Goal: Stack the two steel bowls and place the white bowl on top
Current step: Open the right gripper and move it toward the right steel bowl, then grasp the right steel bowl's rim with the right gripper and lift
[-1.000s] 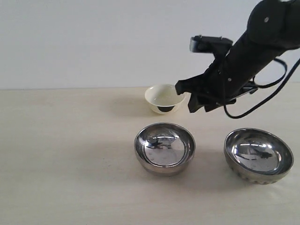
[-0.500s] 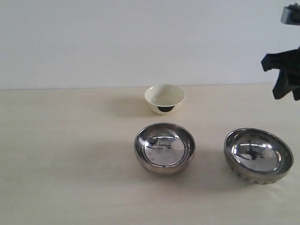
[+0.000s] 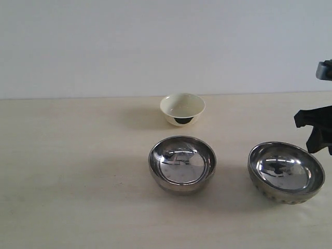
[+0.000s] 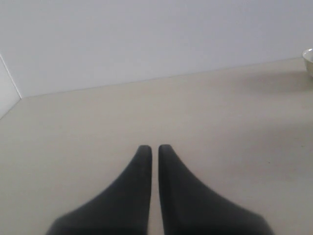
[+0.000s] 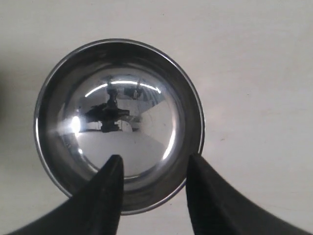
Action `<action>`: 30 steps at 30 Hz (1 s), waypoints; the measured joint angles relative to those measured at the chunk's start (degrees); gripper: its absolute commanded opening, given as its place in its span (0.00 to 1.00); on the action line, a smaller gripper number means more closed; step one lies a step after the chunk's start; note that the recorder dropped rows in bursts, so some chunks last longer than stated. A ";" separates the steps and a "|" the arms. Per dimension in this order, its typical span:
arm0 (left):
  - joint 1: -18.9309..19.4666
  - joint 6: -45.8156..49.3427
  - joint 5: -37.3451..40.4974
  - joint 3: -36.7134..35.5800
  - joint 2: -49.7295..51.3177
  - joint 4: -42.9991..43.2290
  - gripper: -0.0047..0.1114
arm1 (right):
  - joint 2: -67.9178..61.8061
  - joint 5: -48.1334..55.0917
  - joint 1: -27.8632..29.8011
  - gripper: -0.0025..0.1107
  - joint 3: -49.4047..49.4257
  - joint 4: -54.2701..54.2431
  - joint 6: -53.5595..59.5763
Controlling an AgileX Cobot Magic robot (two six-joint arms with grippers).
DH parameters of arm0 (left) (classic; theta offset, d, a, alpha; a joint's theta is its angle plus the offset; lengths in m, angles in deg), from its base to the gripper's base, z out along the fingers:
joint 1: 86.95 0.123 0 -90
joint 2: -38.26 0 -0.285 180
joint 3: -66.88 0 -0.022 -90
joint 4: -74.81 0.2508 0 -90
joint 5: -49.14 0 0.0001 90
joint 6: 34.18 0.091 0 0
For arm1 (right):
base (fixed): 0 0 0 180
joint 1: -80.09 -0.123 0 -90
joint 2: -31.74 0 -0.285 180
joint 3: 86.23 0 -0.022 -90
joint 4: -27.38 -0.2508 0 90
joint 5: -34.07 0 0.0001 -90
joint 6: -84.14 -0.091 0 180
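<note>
Two steel bowls stand upright and apart on the table, one in the middle (image 3: 182, 163) and one at the right (image 3: 286, 172). Behind them is the white bowl (image 3: 182, 108), with a dark patch low on its side. At the view's right edge my right gripper (image 3: 316, 136) hangs just above the right steel bowl's far rim. In the right wrist view that gripper (image 5: 155, 161) is open over this steel bowl (image 5: 119, 122), one finger over the inside and one outside the rim. My left gripper (image 4: 151, 148) is shut and empty above bare table; the white bowl's rim (image 4: 309, 59) peeks in at the edge.
The pale wooden table (image 3: 72, 171) runs back to a plain white wall (image 3: 104, 46). In the left wrist view a corner of the wall (image 4: 10, 83) meets the table.
The right arm swung from beside the white bowl to the right edge of the view, then came down toward the right steel bowl. The bowls have not moved.
</note>
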State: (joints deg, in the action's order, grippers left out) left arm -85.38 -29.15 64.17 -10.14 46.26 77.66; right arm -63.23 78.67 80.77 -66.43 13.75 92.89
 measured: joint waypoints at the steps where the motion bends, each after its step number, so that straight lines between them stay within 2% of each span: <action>1: 0.00 0.00 0.00 0.00 0.00 0.00 0.07 | 0.00 -0.09 0.00 0.34 0.00 0.00 0.00; 14: 0.00 0.00 0.00 0.00 0.00 0.00 0.07 | -0.24 -0.26 1.14 0.34 0.22 3.83 -2.88; 30: 0.00 0.00 0.00 0.00 0.00 0.00 0.07 | -11.06 -6.52 1.23 0.34 0.34 3.83 -3.02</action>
State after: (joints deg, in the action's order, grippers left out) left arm -85.38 -29.15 64.17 -10.14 46.26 77.66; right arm -74.30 72.15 82.00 -66.09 17.57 89.86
